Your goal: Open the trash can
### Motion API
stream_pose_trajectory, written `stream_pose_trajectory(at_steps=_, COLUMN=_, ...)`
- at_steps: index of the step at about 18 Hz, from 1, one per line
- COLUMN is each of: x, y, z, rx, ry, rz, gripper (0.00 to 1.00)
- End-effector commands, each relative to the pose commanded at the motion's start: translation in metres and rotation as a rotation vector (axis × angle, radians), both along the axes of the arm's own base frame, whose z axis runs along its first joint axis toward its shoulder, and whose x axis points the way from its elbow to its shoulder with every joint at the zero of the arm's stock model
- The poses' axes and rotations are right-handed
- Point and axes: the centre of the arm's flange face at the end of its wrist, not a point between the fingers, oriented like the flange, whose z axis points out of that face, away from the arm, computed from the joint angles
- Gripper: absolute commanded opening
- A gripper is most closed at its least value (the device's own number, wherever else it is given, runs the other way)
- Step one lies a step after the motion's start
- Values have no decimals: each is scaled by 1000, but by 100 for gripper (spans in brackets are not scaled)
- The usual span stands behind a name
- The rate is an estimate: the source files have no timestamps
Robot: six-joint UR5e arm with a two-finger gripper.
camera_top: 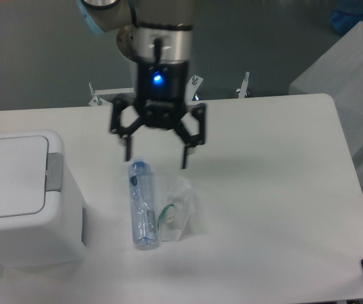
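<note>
White table (pixel 263 190) before me: my gripper (pixel 156 155) hangs wide open, empty, above a clear bottle (pixel 142 204). Trash can (pixel 16 202) at left remains closed, grey tab (pixel 54 171) unpressed.

The trash can (pixel 26 209) is showing plain white across its body and flat lid (pixel 10 174), with a grey push tab (pixel 54 171) breaking the white at the lid's right edge. The table (pixel 276 190) is showing an unpatterned off-white. The gripper (pixel 156 157) is showing black fingers under a silver-grey wrist, where a small blue light (pixel 158 79) is glowing. Light blue is showing on the arm joint (pixel 99 16) at the top. The clear plastic bottle (pixel 142 204) is looking transparent with a bluish tint and a blue cap. The crumpled wrapper (pixel 178 212) beside it is looking translucent white with a green mark.
</note>
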Motion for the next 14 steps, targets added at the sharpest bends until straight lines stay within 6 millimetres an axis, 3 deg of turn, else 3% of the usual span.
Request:
stream_pose_trajectory(at_steps=8, x=33, y=22, z=-22, rx=-17, ry=-102, rz=29, gripper=100)
stream_pose_trajectory(at_steps=14, x=42, y=24, z=-30, rx=-21, ry=-144, rz=39, gripper=100)
